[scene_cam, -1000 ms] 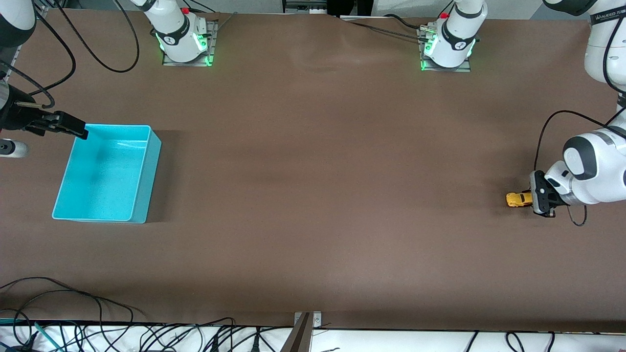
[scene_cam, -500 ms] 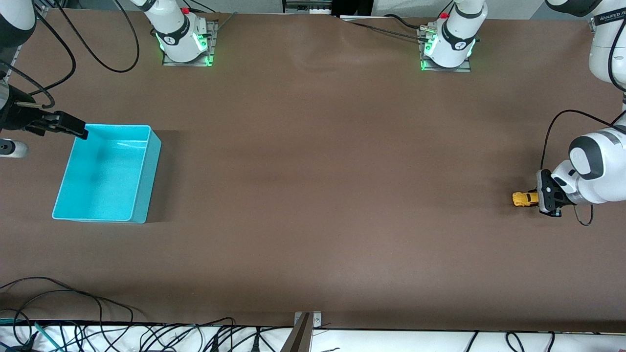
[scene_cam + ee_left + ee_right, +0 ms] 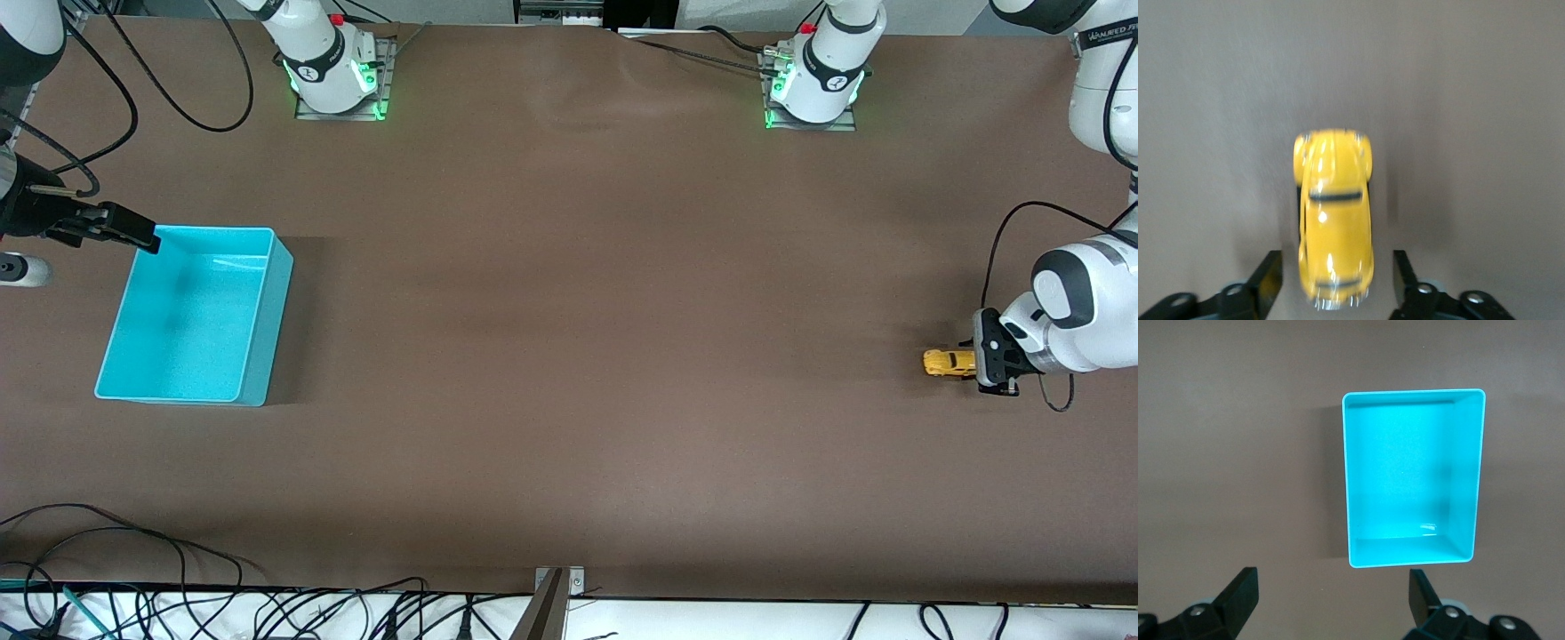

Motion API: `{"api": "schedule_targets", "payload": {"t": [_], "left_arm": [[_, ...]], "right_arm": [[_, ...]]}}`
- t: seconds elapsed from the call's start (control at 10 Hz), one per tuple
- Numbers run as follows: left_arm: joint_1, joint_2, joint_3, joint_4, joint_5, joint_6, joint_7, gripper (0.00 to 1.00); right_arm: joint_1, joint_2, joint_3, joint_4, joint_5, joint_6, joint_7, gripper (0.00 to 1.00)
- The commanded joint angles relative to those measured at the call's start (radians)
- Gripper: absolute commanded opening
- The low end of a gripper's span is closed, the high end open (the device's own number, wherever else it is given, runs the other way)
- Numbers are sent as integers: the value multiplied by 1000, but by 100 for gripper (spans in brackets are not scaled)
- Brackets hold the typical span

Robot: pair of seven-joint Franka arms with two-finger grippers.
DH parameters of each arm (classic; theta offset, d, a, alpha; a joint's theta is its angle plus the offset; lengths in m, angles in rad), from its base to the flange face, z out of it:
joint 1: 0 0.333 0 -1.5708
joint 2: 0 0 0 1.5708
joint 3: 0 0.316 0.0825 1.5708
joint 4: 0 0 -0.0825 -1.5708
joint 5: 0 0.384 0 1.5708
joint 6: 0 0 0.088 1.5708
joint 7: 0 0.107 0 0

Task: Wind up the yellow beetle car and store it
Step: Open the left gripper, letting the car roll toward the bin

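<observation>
two grippers, one car. yellow beetle car (image 3: 948, 363) sits on the brown table (image 3: 569, 356) at mid right of the front view, touching or just beside the left gripper (image 3: 976, 363). in the left wrist view the car (image 3: 1334, 217) lies between the two fingers (image 3: 1269, 280) w/ a visible gap each side, so jaws are parted and nothing is gripped.

step in hand, as i read it: wind-up stroke done, car just let go to run. it's pointed toward the turquoise bin (image 3: 191, 316) at the right arm's end, well apart from it.

next move prob: left gripper backs off clear of the car w/o nudging it, then car gets caught and dropped in the bin.

vs earlier frames: half a sec ago the car sat a bit more toward the frame's right edge, pinched; now it's crept back toward the bin and the jaws have let go. right gripper (image 3: 133, 233) waits over the bin's corner at upper left, fingers (image 3: 1241, 593) wide, empty, same as before.
</observation>
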Motion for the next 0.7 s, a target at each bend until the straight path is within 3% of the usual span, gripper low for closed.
{"api": "schedule_targets", "payload": {"t": [0.0, 0.3, 0.6], "left_arm": [[1, -15, -46, 133, 20, -214, 6, 100], [-69, -30, -66, 294, 35, -443, -64, 100], [-166, -67, -58, 347, 76, -549, -186, 100]], "right_arm": [[-4, -6, 0, 2, 19, -8, -11, 100], [-4, -4, 1, 2, 19, -9, -11, 100], [-4, -4, -1, 2, 19, -9, -11, 100]]}}
